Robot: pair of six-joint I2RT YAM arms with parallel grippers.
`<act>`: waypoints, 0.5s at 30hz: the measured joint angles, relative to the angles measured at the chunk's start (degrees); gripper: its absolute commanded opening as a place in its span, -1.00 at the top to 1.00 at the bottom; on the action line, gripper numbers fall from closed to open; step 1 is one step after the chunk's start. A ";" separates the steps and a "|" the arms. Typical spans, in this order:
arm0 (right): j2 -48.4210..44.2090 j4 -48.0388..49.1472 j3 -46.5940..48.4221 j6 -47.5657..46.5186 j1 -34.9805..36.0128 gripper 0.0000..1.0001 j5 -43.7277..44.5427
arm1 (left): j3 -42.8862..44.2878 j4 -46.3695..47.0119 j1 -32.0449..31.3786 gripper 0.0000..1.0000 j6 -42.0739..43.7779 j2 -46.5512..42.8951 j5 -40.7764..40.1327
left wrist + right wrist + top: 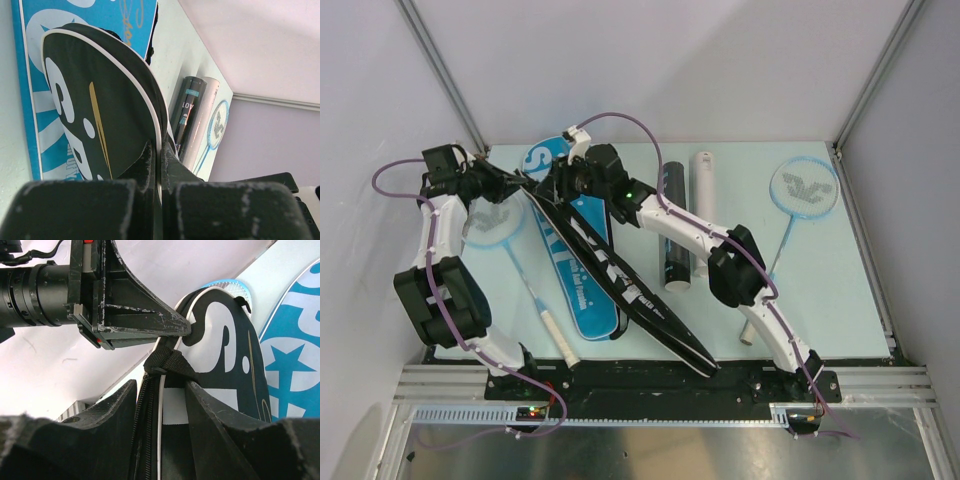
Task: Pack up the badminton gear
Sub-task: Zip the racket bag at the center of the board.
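A black "SPORT" racket cover [620,285] lies slanted over a blue cover [575,290]. My left gripper [520,180] is shut on the black cover's white-piped rim [159,125] at its far end. My right gripper [160,382] stands open just beside it. The cover's zipper edge [150,405] and strap loop sit between its fingers. In the right wrist view the left gripper's fingers [150,322] pinch the rim just above. One racket [492,222] lies under the left arm, another racket [803,187] at the far right. No shuttlecocks show.
A black tube [673,220] and a white tube [703,185] lie side by side right of the covers, partly under the right arm. The left wrist view shows both tubes [187,110] past the cover. Walls close in the mat on three sides.
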 measured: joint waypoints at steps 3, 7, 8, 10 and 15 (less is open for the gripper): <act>0.00 -0.07 0.15 0.59 0.09 0.26 -0.15 | 0.00 0.00 0.00 1.00 0.00 0.00 0.00; 0.07 0.98 0.24 2.21 0.13 0.27 -0.72 | -0.02 0.07 0.00 1.00 0.00 0.00 0.02; 0.24 1.42 0.44 2.64 0.13 0.22 -0.76 | -0.02 0.09 0.00 1.00 0.00 0.00 0.04; 0.76 2.43 1.11 3.41 0.13 0.15 -0.87 | -0.02 0.13 0.00 1.00 0.00 0.00 0.07; 2.58 3.10 3.28 4.50 0.13 0.06 -1.31 | -0.04 0.17 0.00 1.00 -0.02 0.00 0.13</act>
